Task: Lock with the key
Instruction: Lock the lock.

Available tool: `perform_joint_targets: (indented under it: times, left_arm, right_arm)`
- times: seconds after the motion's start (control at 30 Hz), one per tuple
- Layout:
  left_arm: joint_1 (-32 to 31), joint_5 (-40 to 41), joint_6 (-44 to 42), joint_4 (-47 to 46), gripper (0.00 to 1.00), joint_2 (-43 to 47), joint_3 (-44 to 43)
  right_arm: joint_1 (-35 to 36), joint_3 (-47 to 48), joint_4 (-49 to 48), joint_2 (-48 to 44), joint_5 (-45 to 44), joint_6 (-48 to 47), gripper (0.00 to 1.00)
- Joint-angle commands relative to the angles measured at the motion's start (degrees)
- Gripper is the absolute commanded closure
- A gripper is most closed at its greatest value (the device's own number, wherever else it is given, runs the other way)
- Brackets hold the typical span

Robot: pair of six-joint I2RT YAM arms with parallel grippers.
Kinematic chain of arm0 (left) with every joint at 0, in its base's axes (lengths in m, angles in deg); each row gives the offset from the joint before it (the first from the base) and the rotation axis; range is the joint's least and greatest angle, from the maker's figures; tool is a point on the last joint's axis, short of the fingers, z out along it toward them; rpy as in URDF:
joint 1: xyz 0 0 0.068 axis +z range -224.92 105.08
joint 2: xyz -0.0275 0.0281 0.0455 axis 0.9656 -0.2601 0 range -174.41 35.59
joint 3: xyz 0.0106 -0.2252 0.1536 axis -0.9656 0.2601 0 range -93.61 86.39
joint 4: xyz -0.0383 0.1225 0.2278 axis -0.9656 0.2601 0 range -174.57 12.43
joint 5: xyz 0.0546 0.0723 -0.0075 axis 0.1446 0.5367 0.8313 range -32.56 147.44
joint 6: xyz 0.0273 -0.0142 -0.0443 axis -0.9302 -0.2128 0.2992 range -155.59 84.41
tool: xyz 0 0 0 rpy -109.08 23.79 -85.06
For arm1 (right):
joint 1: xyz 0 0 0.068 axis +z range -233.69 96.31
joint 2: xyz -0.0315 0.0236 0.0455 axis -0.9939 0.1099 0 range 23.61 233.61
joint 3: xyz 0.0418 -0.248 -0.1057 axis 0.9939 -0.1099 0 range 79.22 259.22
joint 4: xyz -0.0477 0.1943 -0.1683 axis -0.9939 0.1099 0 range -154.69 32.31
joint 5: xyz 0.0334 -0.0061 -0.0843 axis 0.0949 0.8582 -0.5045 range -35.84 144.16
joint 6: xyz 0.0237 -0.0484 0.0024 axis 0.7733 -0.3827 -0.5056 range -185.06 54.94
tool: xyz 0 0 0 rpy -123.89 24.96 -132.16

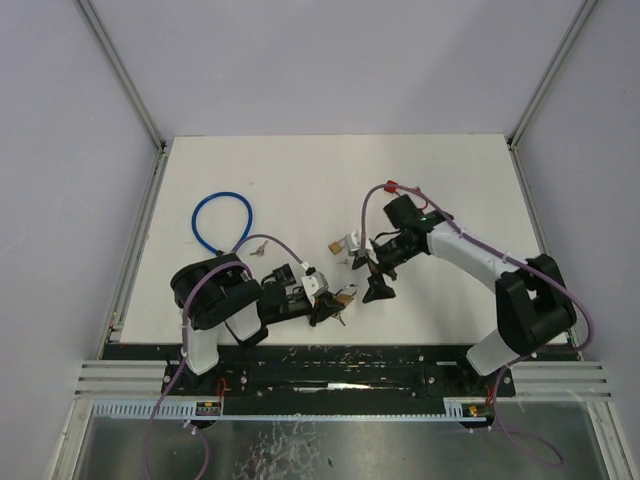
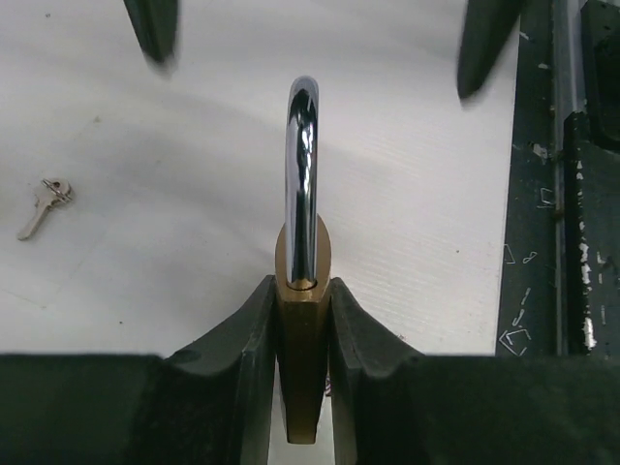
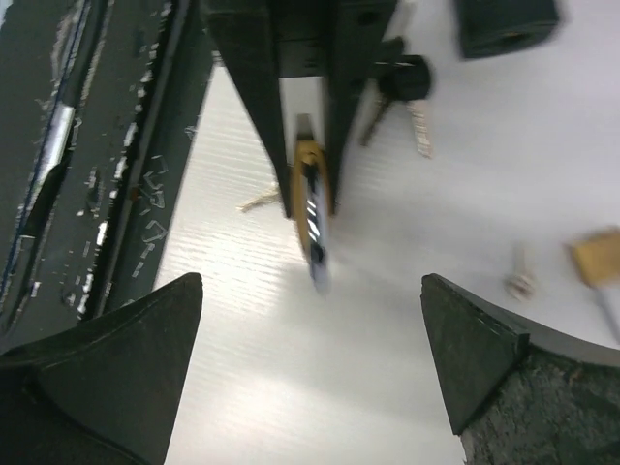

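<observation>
The left hand (image 2: 302,291) is clamped on the brass body of the padlock (image 2: 302,387), one finger on each flat side. The chrome shackle (image 2: 302,145) juts out from the padlock toward the right hand (image 3: 312,291). That hand is spread wide and holds nothing; the shackle's tip reaches about level with its fingertips and touches neither. A bunch of keys (image 3: 407,82), one black-headed, lies near the padlock on the white surface (image 2: 145,126). A loose silver key (image 2: 39,208) lies well apart from the padlock, as does a second brass lock (image 3: 596,254).
</observation>
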Motion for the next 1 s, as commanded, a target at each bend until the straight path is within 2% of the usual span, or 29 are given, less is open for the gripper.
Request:
perform_joint_targets:
  times: [0.0,0.07,0.13,0.23,0.27,0.33,0.4,0.47,0.5,0.57,0.67,0.77,0.87,0.97]
  left_arm:
    - [-0.3,-0.8,5.4,-2.6,1.00,3.1,-0.2]
    - [-0.3,-0.8,8.6,-2.6,1.00,4.8,-0.3]
    - [-0.3,-0.7,12.1,-2.5,1.00,7.1,-0.7]
    - [-0.2,0.0,17.8,-2.4,1.00,10.8,-1.3]
    - [-0.2,0.6,19.9,-2.3,1.00,12.2,-1.6]
    - [0.1,1.1,24.7,-1.1,1.00,14.7,-2.5]
    - [0.6,1.2,29.9,1.5,1.00,16.8,-4.2]
    - [1.8,1.4,35.9,4.0,1.00,18.1,-5.4]
    - [2.4,1.4,38.8,4.3,1.00,18.4,-5.7]
    - [4.3,1.9,44.9,2.7,1.00,18.6,-5.7]
    - [6.0,3.7,51.9,-2.2,1.00,18.2,-5.2]
    - [6.3,4.9,53.7,-2.4,1.00,18.3,-6.8]
    - [6.1,6.9,54.8,-2.6,1.00,18.3,-8.9]
    - [5.8,9.5,54.1,-2.6,1.00,18.9,-10.9]
  right_arm:
    - [-7.0,3.2,2.1,-9.6,1.1,0.5,0.01]
    - [-10.1,2.4,-0.4,-13.4,1.3,2.9,0.01]
    - [-12.3,0.3,-7.1,-17.0,1.0,10.0,0.01]
    - [-13.1,-4.3,-19.5,-19.5,0.3,30.2,0.01]
    - [-13.1,-5.3,-20.1,-19.2,3.1,35.1,0.01]
    - [-13.1,-4.2,-10.7,-16.5,13.2,26.3,0.01]
    - [-13.1,-0.2,-0.9,-12.3,19.2,20.2,0.01]
    - [-13.1,2.1,4.9,-11.2,17.4,14.3,0.01]
    - [-13.1,1.8,3.7,-11.7,15.1,15.9,0.01]
    - [-13.1,-1.1,-3.0,-13.8,13.6,22.5,0.01]
    - [-13.1,-7.3,-13.9,-16.8,17.0,31.6,0.01]
    - [-13.1,-12.4,-26.1,-18.2,21.5,42.7,0.01]
    - [-13.0,-17.4,-44.4,-18.1,23.6,57.8,0.01]
    - [-12.9,-23.4,-65.9,-18.1,20.6,76.8,0.01]
